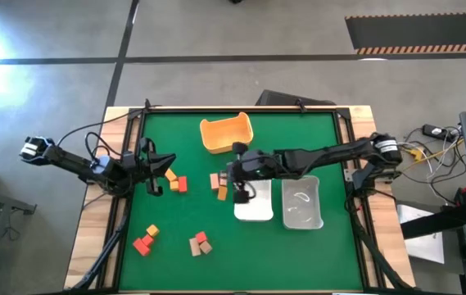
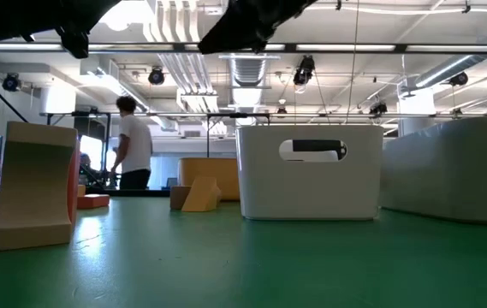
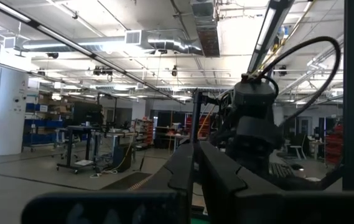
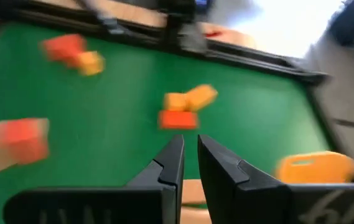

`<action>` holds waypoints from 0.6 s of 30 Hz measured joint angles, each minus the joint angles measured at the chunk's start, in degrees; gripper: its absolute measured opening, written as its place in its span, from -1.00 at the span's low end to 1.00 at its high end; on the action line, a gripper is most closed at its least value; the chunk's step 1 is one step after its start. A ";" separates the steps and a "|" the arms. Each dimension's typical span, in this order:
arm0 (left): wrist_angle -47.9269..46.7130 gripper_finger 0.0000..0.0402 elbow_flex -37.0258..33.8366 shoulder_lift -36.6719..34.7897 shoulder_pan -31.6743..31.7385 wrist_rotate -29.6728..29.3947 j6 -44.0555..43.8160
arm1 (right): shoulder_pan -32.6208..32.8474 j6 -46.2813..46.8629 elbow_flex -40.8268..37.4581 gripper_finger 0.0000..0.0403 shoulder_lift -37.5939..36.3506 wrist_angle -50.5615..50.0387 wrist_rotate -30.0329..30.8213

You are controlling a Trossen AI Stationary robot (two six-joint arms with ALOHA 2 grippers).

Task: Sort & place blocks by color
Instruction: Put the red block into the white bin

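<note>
Right end effector (image 1: 242, 193) over white plastic tray (image 1: 259, 212).
Its fingers stood nearly together, empty; small wooden blocks (image 1: 177, 182) lay on the green table (image 1: 298, 246); left end effector closed, empty.

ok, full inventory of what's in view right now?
blocks: roughly twelve; red, orange, tan; four loose clusters on the mat
tub: one; yellow-orange; far middle of the mat
white tray: one; white; centre-right
clear tray: one; clear; right of the white tray
mat: one; green; covers the table
person: one; white top; room behind the table
left gripper: one; dark; by the left cluster
right gripper: one; dark; by the white tray
</note>
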 joint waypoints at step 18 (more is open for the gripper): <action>-0.02 -0.96 -0.04 0.31 -0.02 -0.11 0.00 | 0.06 0.45 5.78 -0.82 1.97 -2.52 -19.96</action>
